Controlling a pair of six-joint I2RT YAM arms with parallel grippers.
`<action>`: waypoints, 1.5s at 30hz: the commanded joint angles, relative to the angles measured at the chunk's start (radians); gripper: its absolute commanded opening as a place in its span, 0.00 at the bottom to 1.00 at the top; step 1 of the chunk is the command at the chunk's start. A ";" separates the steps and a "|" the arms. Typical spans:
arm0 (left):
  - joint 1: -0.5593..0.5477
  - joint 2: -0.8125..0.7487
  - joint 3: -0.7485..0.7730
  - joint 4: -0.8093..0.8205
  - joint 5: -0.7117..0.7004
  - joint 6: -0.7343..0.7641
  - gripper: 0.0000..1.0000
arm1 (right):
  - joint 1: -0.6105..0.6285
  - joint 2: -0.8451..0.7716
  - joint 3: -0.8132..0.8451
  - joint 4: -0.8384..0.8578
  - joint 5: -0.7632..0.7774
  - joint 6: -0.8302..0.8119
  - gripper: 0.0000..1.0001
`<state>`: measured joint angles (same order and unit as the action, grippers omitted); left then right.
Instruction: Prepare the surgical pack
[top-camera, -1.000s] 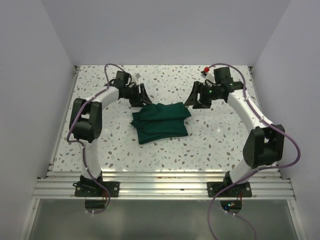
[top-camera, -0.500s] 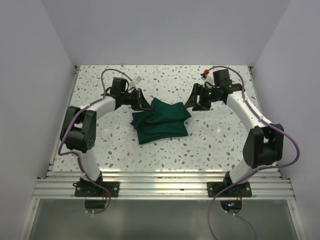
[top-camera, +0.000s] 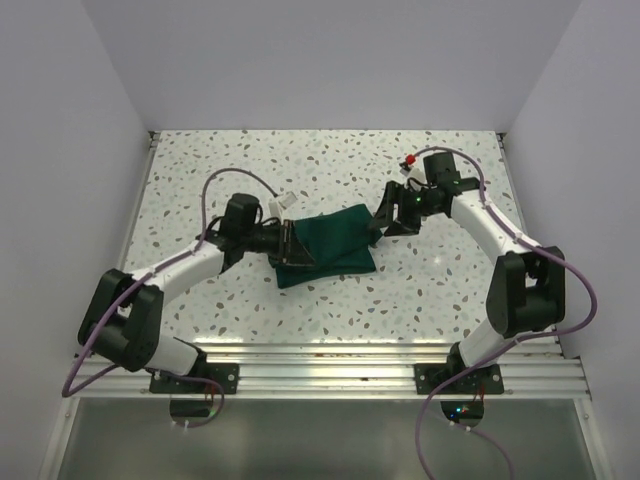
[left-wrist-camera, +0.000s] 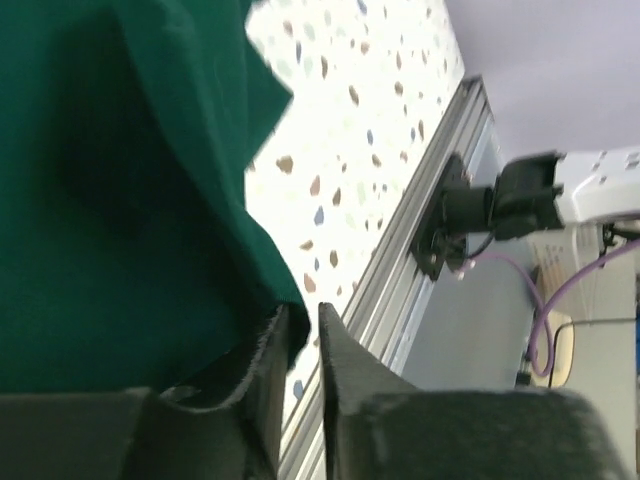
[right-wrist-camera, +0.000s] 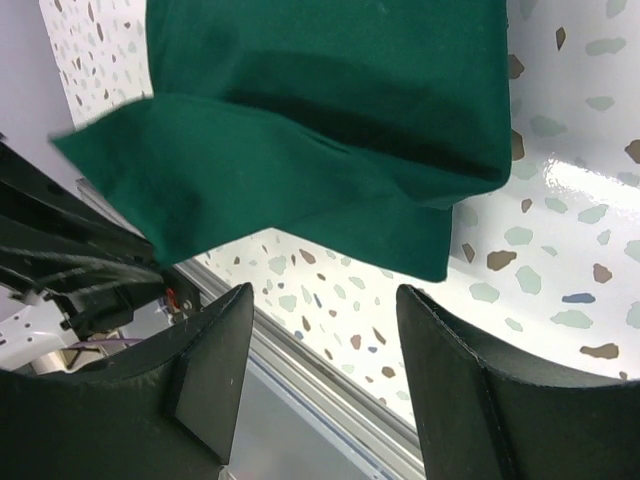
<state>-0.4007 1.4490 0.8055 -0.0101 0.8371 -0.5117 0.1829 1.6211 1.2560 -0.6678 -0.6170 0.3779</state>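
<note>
We see a matt green cloth bundle (top-camera: 330, 240) on a glossy speckled surface (top-camera: 420, 290), with a brushed metal rail (top-camera: 330, 375) along its near edge.

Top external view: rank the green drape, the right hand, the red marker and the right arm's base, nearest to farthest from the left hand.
1. green drape, centre, right against the left hand.
2. right hand, at the drape's right end.
3. red marker, far side, right.
4. right arm's base, near edge, right.
</note>
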 joint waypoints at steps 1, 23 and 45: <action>-0.075 -0.067 -0.083 0.056 -0.042 0.013 0.25 | 0.003 -0.049 -0.007 0.028 -0.018 0.004 0.63; 0.161 -0.293 -0.003 -0.378 -0.389 0.053 0.74 | -0.007 0.167 0.112 0.048 0.057 0.023 0.79; 0.237 0.106 0.087 -0.240 -0.112 -0.018 0.19 | -0.026 0.381 0.212 0.007 -0.161 -0.045 0.50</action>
<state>-0.1860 1.5478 0.8345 -0.3035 0.6571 -0.5316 0.1570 1.9869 1.4403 -0.6853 -0.6773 0.3119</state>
